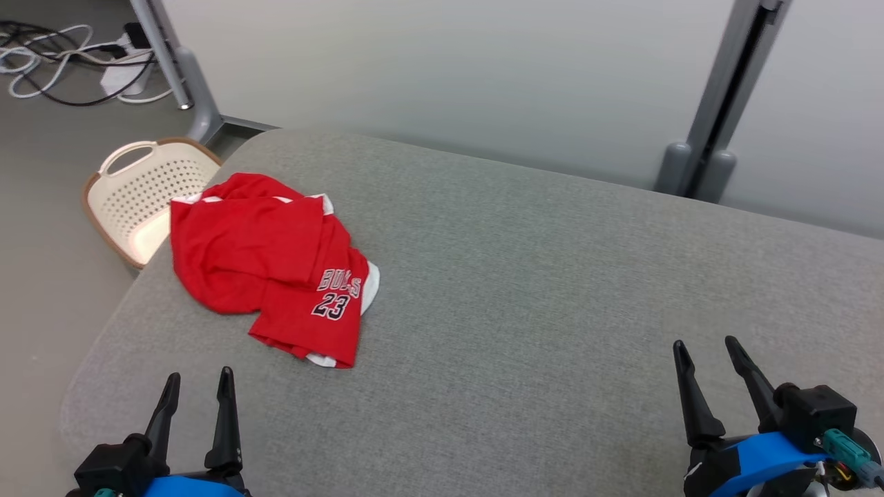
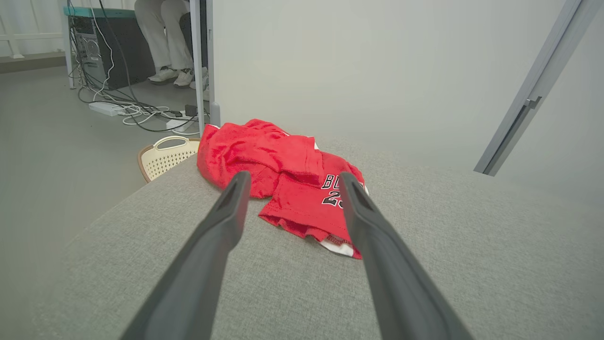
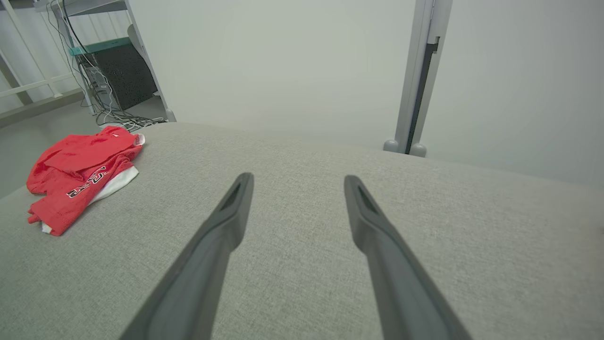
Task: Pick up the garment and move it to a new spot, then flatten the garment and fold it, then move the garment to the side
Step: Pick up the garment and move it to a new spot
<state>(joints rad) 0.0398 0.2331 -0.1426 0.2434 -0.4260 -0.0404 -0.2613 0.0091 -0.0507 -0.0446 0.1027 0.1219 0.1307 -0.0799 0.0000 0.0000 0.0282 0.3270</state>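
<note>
Bright, even light, faint shadows; wrist views bend at edges

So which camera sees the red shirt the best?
The head view: it looks down on the whole red shirt, crumpled on the grey table, number 23 readable. The left wrist view is closer, but the left gripper hides part. The right wrist view shows it small, far left.

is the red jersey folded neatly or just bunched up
Bunched up. The red jersey lies in a loose heap on the grey table, layers overlapping unevenly, with white trim poking out at the edges.
</note>
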